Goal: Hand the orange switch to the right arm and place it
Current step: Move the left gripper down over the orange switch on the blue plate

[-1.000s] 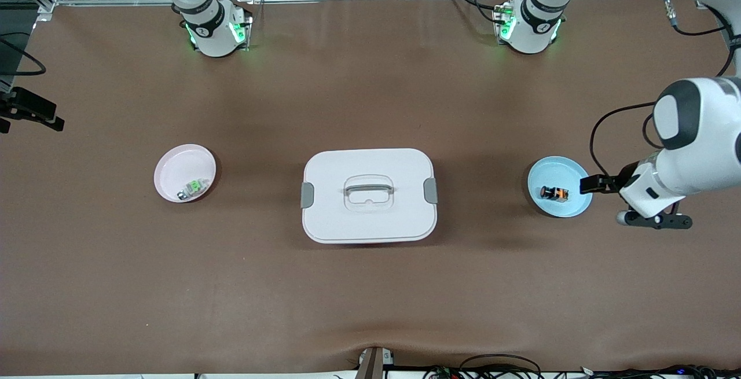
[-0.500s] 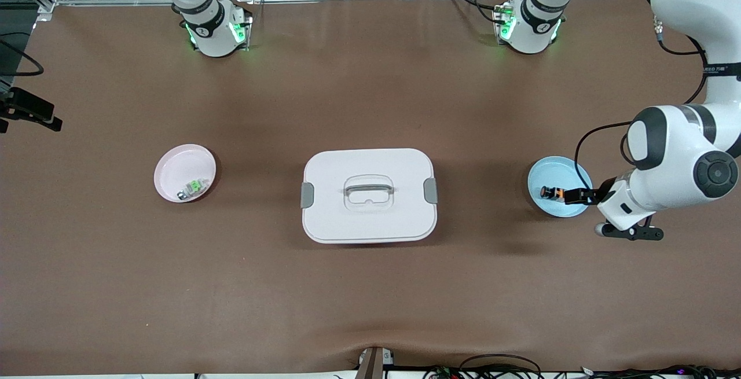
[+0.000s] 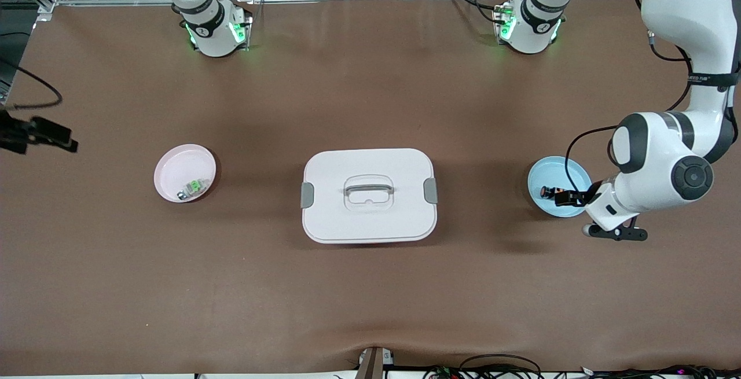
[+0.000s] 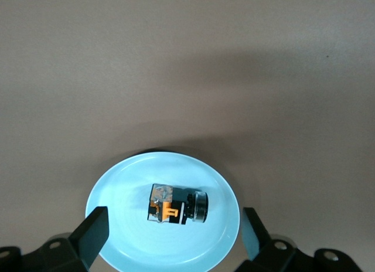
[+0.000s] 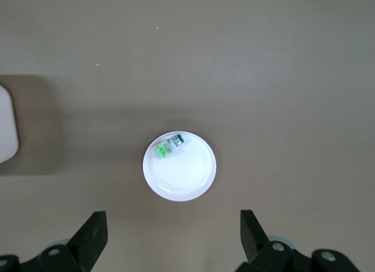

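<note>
The orange switch (image 3: 550,192) (image 4: 176,205), an orange body with a black round cap, lies on its side in a light blue plate (image 3: 547,173) (image 4: 126,184) toward the left arm's end of the table. My left gripper (image 3: 570,197) (image 4: 174,220) hangs over that plate, open, still well above the switch. The right arm's base (image 3: 211,26) stands at the table's back edge. My right gripper (image 5: 171,222) is open and holds nothing, high over bare table beside a pink plate (image 5: 193,184).
A white lidded box with a handle (image 3: 368,195) sits mid-table. The pink plate (image 3: 176,168) toward the right arm's end holds a green-and-clear small part (image 3: 194,187) (image 5: 167,148). Cables run along the table's near edge (image 3: 498,364).
The left arm came down, and its open gripper moved lower over the blue plate, still well above the switch. The switch and both plates stayed put.
</note>
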